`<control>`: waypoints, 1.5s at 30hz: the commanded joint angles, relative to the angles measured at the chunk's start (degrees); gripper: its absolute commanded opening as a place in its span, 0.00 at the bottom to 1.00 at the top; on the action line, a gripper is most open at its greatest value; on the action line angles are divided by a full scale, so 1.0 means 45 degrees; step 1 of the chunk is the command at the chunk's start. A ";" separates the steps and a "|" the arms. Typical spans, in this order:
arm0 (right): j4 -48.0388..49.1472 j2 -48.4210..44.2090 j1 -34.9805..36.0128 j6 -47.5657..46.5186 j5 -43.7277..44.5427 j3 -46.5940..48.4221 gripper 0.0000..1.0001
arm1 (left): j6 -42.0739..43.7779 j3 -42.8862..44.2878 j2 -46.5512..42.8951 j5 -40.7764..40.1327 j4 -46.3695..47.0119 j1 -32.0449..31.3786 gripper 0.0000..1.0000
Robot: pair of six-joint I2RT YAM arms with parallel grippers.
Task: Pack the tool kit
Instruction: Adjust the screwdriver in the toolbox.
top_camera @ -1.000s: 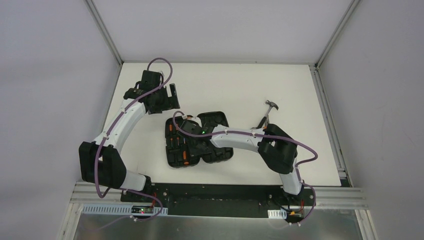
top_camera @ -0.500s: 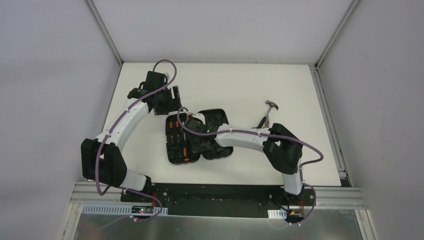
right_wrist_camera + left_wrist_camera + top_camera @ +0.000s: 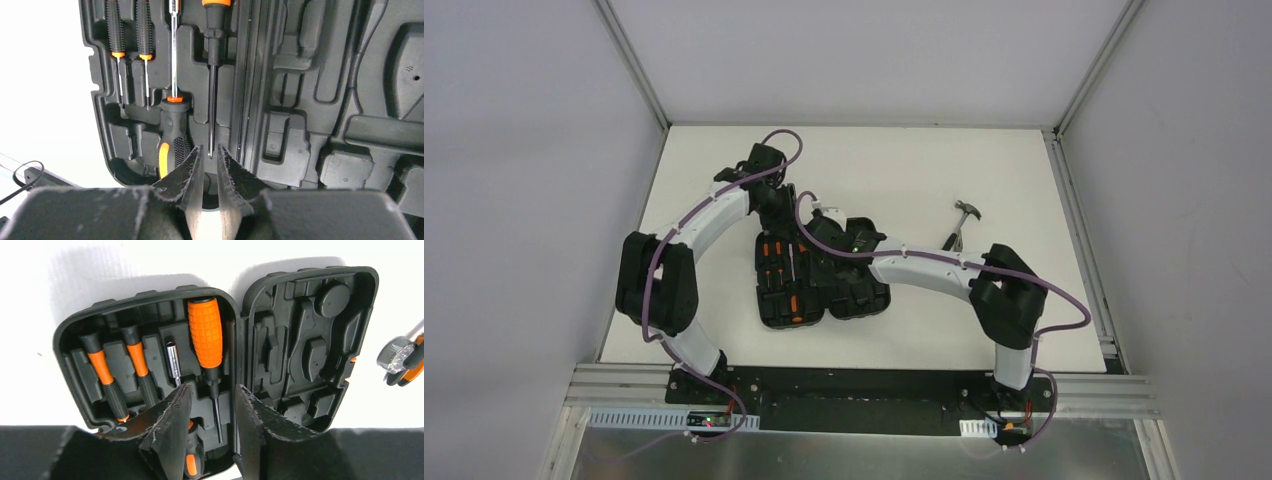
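Case: the black hinged case (image 3: 773, 318) lies open and flat on the white table (image 3: 904, 160), both halves facing up.
Left half of case: holds a large screwdriver (image 3: 205, 332) with a knobbed orange handle, two slim screwdrivers (image 3: 107, 375) with orange collars and a black-and-orange driver with a long silver shaft ending in a socket.
Right half of case: shows only its moulded slots (image 3: 305, 340).
Hammer: the hammer (image 3: 964, 222) lies on the table to the right of the case, apart from it.
Left gripper: the left gripper (image 3: 213, 390) hangs over the case's left half, jaws apart with nothing between them.
Right gripper: the right gripper (image 3: 210, 152) is over the same half. Its jaws stand a narrow slit apart, at the tip of the large screwdriver's shaft, gripping nothing.
Writing: small moulded marks in the case recesses (image 3: 300, 150), too small to read.
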 commanded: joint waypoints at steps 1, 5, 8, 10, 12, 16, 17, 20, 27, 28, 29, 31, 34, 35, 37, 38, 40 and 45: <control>0.0513 0.0193 -0.0032 0.0530 -0.0148 0.0069 0.18 | -0.0418 0.0759 0.0647 0.0116 -0.0066 -0.0287 0.37; 0.0504 0.0561 -0.0046 0.0660 -0.0418 0.0209 0.18 | -0.0421 0.1115 0.1369 0.0011 -0.0085 -0.0459 0.30; 0.0425 0.0762 -0.0037 0.0733 -0.0490 0.0295 0.18 | -0.0440 0.1200 0.1763 -0.0191 -0.0080 -0.0499 0.25; 0.0327 0.0896 -0.0046 0.0766 -0.0560 0.0342 0.18 | -0.0455 0.1187 0.1964 -0.0319 -0.0067 -0.0517 0.23; 0.0295 0.0986 -0.0037 0.0757 -0.0635 0.0369 0.18 | -0.0470 0.1186 0.2143 -0.0408 -0.0065 -0.0591 0.21; 0.0128 0.1167 -0.0036 0.0754 -0.0790 0.0456 0.18 | -0.0499 0.1176 0.2476 -0.0522 -0.0076 -0.0692 0.16; 0.0075 0.1169 -0.0041 0.0756 -0.0805 0.0477 0.18 | -0.0514 0.1167 0.2545 -0.0581 -0.0067 -0.0701 0.15; -0.0011 0.1212 -0.0046 0.0754 -0.0820 0.0479 0.18 | -0.0500 0.1186 0.2700 -0.0710 -0.0066 -0.0731 0.13; -0.0498 0.1586 -0.0038 0.0716 -0.0985 0.0926 0.18 | -0.0515 0.1195 0.3126 -0.0752 -0.0083 -0.0833 0.06; -0.0643 0.1647 -0.0046 0.0710 -0.0996 0.1021 0.17 | -0.0513 0.1172 0.3169 -0.0754 -0.0090 -0.0851 0.03; -0.0732 0.1691 -0.0050 0.0702 -0.1007 0.1093 0.16 | -0.0535 0.1135 0.3231 -0.0752 -0.0086 -0.0863 0.01; -0.0908 0.1782 -0.0041 0.0714 -0.1049 0.1158 0.14 | -0.0607 0.1049 0.3350 -0.0752 -0.0088 -0.0855 0.00; -0.1333 0.1959 -0.0055 0.0725 -0.1062 0.1344 0.07 | -0.0700 0.0902 0.3568 -0.0624 -0.0086 -0.0871 0.00; -0.1509 0.2050 -0.0048 0.0719 -0.1030 0.1398 0.02 | -0.0712 0.0872 0.3661 -0.0550 -0.0086 -0.0875 0.00; -0.1745 0.2203 -0.0061 0.0708 -0.1002 0.1471 0.00 | -0.0766 0.0808 0.3823 -0.0444 -0.0086 -0.0901 0.00; -0.1780 0.2285 -0.0059 0.0713 -0.0993 0.1455 0.00 | -0.0772 0.0772 0.3911 -0.0413 -0.0086 -0.0915 0.00; -0.1858 0.2445 -0.0157 0.0770 -0.1064 0.1411 0.00 | -0.0806 0.0704 0.4116 -0.0393 -0.0086 -0.0959 0.00; -0.1910 0.2944 -0.0450 0.0867 -0.1311 0.1212 0.00 | -0.0958 0.0491 0.4545 0.0036 -0.0068 -0.1010 0.00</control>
